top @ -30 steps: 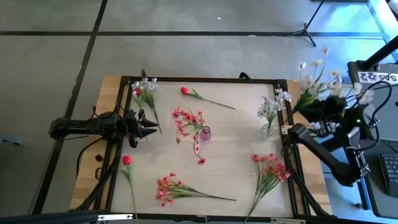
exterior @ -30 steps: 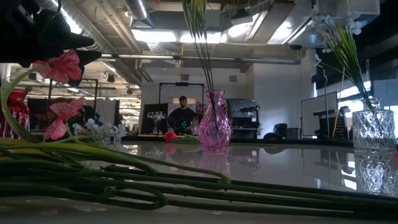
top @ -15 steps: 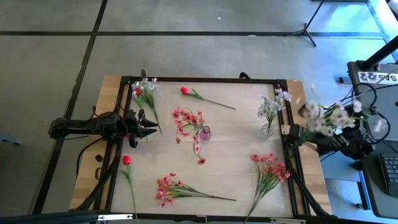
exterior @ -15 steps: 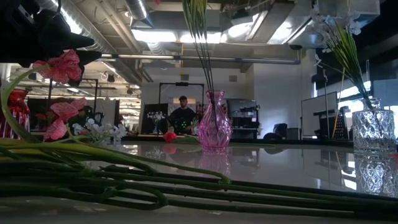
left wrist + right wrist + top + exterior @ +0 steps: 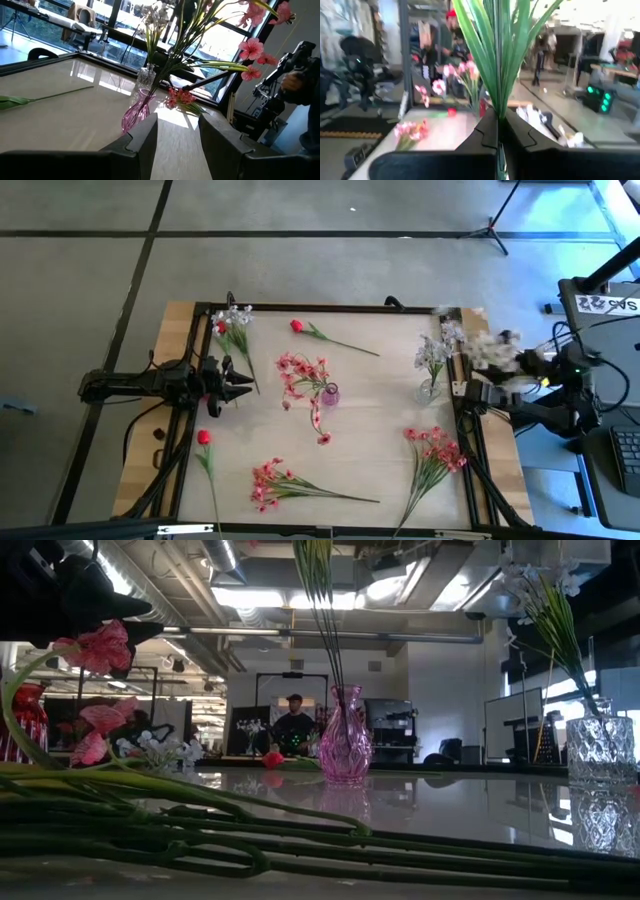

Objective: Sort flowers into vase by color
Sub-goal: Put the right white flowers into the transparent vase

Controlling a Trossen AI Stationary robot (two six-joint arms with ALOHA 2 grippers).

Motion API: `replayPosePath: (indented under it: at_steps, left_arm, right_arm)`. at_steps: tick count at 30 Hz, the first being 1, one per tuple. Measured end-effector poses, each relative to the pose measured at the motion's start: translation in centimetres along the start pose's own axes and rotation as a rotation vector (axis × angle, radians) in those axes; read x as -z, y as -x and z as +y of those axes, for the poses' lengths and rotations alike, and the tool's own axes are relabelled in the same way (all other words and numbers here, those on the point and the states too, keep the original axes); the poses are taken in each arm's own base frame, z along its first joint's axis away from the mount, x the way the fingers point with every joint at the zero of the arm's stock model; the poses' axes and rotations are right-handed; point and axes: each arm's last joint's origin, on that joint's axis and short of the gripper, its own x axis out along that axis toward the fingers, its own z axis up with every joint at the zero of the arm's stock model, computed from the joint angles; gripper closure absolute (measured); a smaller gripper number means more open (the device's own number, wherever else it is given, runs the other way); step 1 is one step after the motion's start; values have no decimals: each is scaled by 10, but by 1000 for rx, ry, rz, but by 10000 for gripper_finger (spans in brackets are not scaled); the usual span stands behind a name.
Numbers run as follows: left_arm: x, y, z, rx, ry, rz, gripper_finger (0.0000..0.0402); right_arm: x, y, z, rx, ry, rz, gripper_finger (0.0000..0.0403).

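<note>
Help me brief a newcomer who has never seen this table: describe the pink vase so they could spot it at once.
Look at the pale table framed by black rails. Near its middle stands a small pink vase of faceted glass, with a pink flower spray standing in it. Another vase, near the right rail, is clear and holds white blossoms.

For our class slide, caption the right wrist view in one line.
Right gripper shut on a green-stemmed spray, table with pink flowers beyond.
</note>
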Motion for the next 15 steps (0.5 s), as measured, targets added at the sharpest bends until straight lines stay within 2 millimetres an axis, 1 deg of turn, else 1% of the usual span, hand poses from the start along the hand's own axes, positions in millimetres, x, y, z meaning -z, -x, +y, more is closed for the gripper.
replayPosePath:
  at_steps: [1,3,6,9,11,15]
  left_arm:
    - [0,0,0,0,0,0,260]
    - [0,0,0,-1,0,0,260]
    - [0,0,0,-3,0,-1,260]
    - [0,0,0,-3,0,-2,260]
    - [0,0,0,-3,0,-2,260]
    - [0,0,0,-3,0,-2,260]
  right_arm:
    - [1,-2,-1,0,-4,-13,398]
    - [8,-8,-2,6,-27,23,398]
    - [9,-15,-4,14,-14,-32,398]
    - [21,-26,-7,11,-22,-13,398]
    - [23,-31,-8,11,-28,-46,398]
    - [34,-44,-10,-50,-100,-82,398]
